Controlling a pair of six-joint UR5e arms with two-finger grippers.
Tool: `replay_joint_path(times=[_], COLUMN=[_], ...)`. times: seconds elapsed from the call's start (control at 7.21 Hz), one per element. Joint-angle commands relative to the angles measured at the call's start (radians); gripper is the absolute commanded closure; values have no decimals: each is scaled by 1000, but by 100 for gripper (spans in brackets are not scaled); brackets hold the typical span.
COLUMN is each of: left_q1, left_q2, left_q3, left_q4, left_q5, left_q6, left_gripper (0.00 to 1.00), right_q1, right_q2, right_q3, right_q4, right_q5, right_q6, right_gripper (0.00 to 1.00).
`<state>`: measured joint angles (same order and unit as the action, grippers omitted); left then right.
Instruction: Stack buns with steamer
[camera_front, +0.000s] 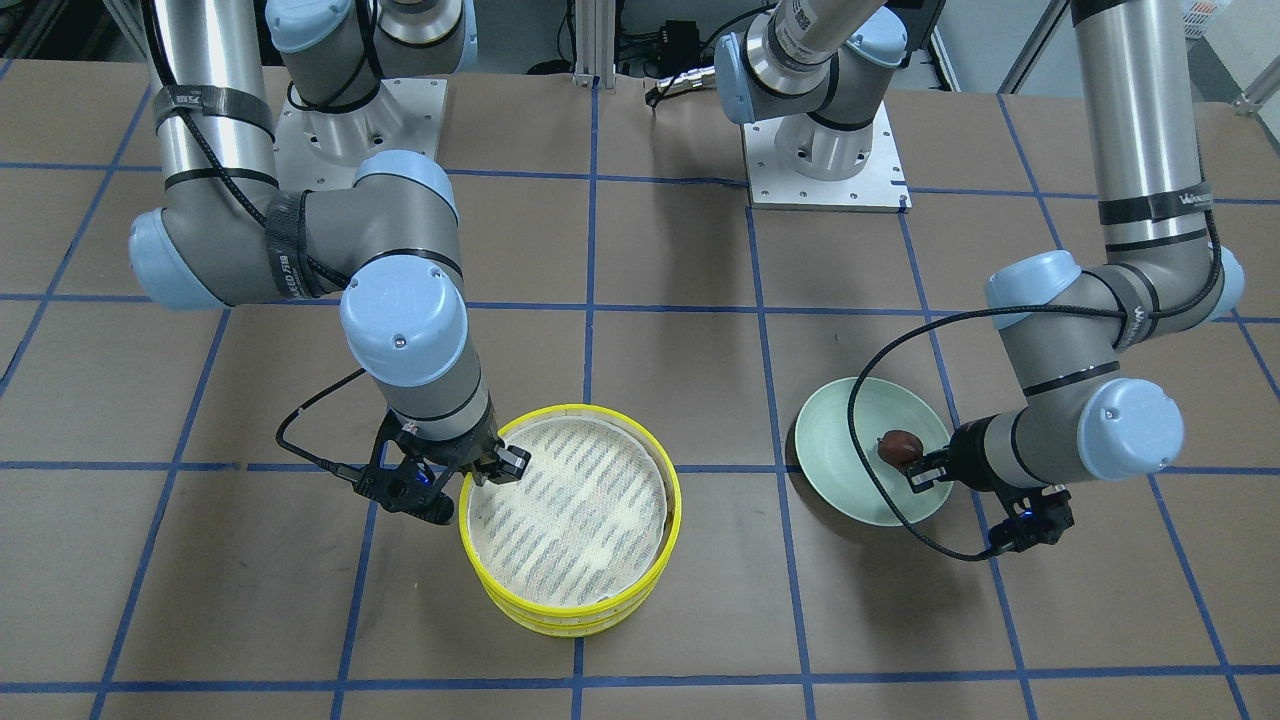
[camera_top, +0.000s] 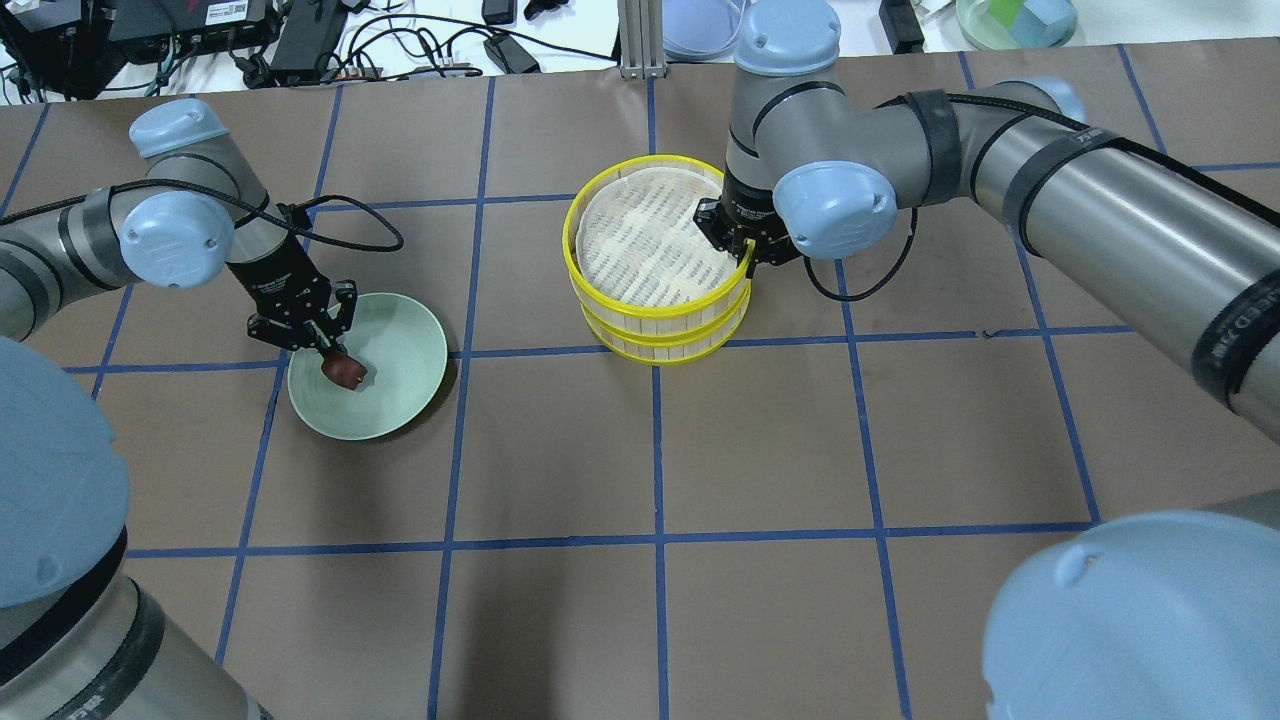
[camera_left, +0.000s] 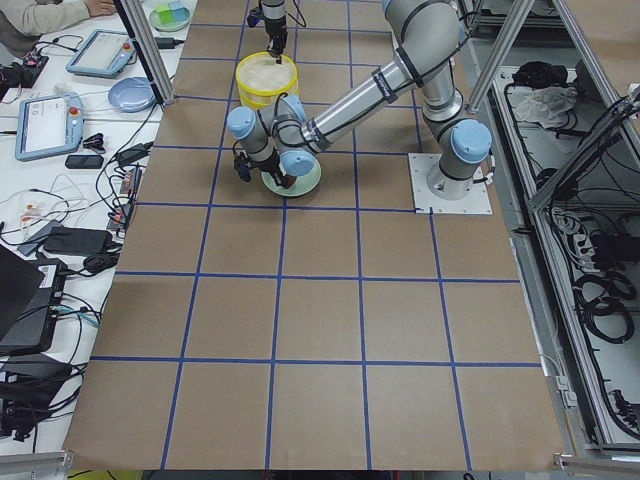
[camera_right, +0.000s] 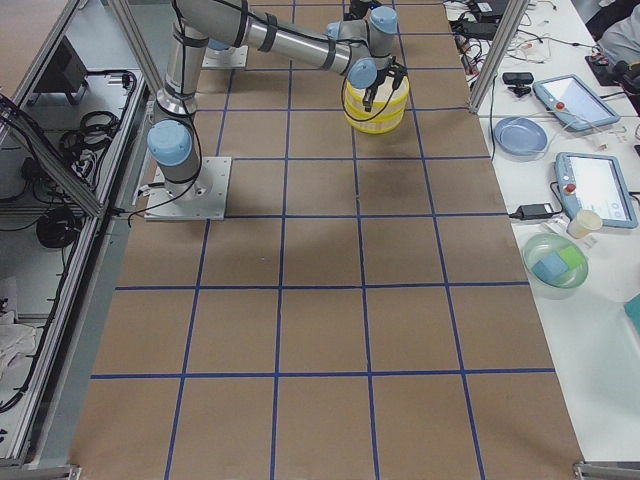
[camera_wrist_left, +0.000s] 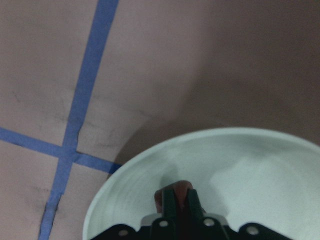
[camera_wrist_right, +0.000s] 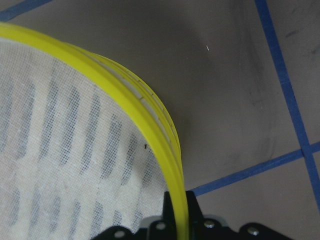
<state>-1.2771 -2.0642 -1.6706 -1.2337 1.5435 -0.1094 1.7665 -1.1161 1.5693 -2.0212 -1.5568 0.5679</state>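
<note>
The dark reddish-brown bun lies in the pale green plate. My left gripper is shut on it; the left wrist view shows both fingers closed around the bun low over the plate. The two yellow-rimmed steamer tiers are stacked, the upper tier on the lower tier. My right gripper is shut on the upper tier's rim, one finger inside and one outside. The upper tier's striped liner is bare. The cream-white bun is hidden.
The plate is about one grid square to the left of the steamer stack in the overhead view. The arms' base plates stand at the robot's edge. Tablets and bowls lie on a side table.
</note>
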Motion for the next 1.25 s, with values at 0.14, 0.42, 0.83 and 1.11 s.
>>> replay_joint_path(times=[0.14,0.42,0.83,1.11], left_q1=[1,-5,-37,-123], left_q2=[19,54,117,136], left_q3=[42,69,147,176], left_q4=[8,5,-49,24], left_q5=[1,-28,-87,-265], left_q6=[19,7,-56,-299], left_gripper=[100,100,100,100], right_q1=[-1,-1,-7,-69], right_q2=[1,-5,-112,-241], right_q3=[2,2,-3,-9], right_q4=[-1,-1,-1,152], right_q5=[-2,0,15,7], right_q6=[0,0,-45,-286], right_gripper=[90,34,0,1])
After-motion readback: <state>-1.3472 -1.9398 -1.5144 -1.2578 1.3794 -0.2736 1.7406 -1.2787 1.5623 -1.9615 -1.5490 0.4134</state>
